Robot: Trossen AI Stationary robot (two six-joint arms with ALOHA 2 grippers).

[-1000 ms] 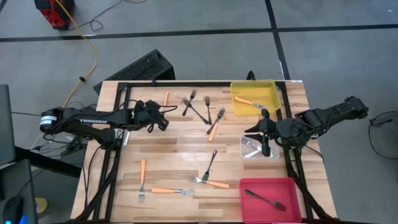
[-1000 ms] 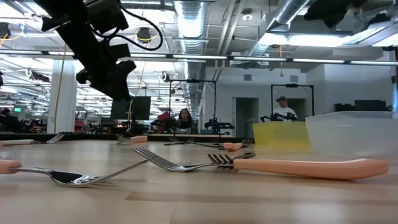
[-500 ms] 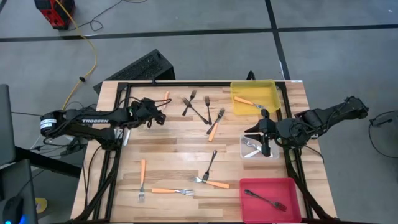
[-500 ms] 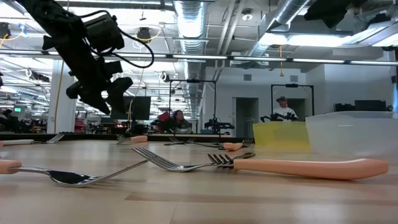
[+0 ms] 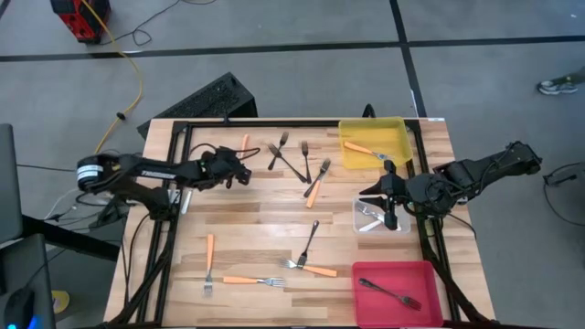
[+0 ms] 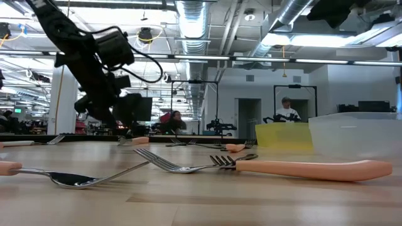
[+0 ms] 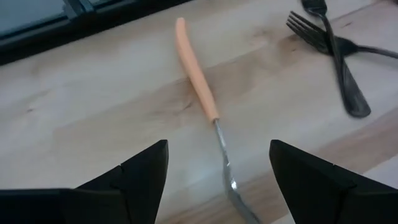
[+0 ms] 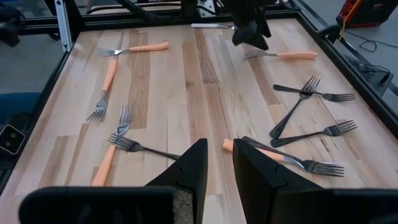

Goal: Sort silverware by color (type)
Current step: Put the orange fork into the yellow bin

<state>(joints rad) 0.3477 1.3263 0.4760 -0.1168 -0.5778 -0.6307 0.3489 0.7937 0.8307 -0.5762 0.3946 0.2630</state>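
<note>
The sorting was barely begun: one orange-handled fork lay in the yellow rectangular bin (image 5: pixel 395 128), a pale silver fork in the clear bin (image 5: pixel 358 217) and a dark metal fork in the red bin (image 5: pixel 366 298), while about ten slim forks (image 5: pixel 292 160) were scattered over the wooden bench (image 5: pixel 256 228). The left hand (image 5: pixel 239 174), fingers spread wide and empty, hovered over the orange-handled fork (image 7: pixel 198 78) near the bench's far edge, probably the next pick. The right hand (image 5: pixel 388 194) waited, nearly closed and holding nothing, beside the clear bin.

The orange fork (image 7: pixel 205 112) under the left end effector (image 7: pixel 217 180) runs off the picture's edge, so its prongs are cut off. A dark fork (image 7: pixel 339 62) loses its top too. The clear bin (image 5: pixel 377 217) holds pale forks, maybe two.
</note>
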